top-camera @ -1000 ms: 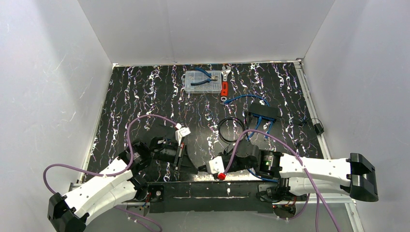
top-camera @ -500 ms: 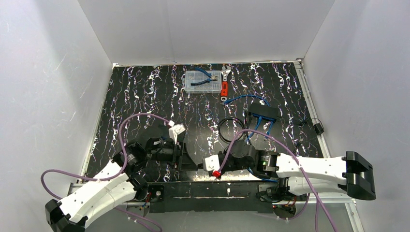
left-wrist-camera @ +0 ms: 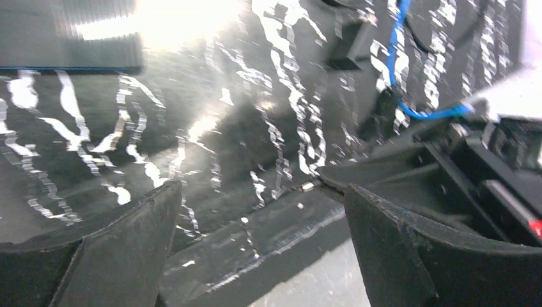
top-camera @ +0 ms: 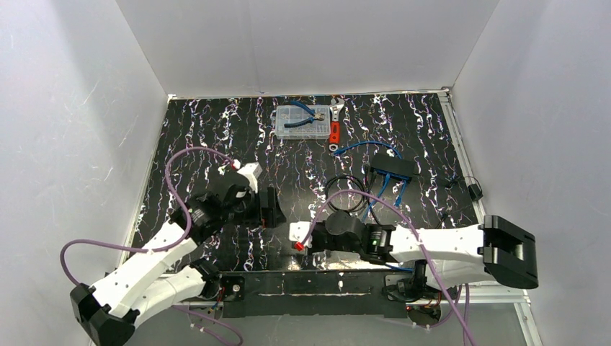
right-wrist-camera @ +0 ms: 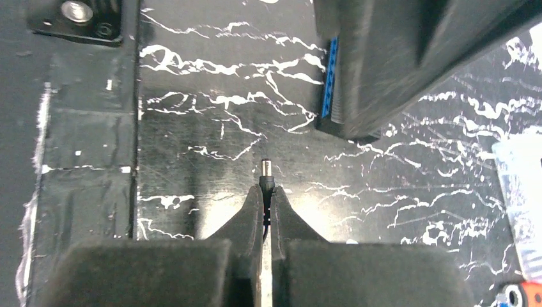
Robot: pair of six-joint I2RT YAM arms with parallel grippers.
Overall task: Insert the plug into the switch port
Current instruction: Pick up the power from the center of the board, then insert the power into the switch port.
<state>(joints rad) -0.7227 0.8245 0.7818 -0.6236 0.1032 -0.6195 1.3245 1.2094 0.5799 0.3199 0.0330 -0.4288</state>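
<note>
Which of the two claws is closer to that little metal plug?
Right. The right gripper pinches the plug between its fingertips. The left gripper, open, is apart from it, slightly farther up the table and to the left.

Right gripper (right-wrist-camera: 267, 195): closed tight, with the plug's body pinched between the pads.
Plug (right-wrist-camera: 267, 170): metal barrel tip seen protruding past the fingertips, over the black, white-streaked tabletop (right-wrist-camera: 211, 128).
Upper right: a blue-edged black block (right-wrist-camera: 383, 64), apart from the plug.
Top left: a bolted plate (right-wrist-camera: 77, 16).
</note>
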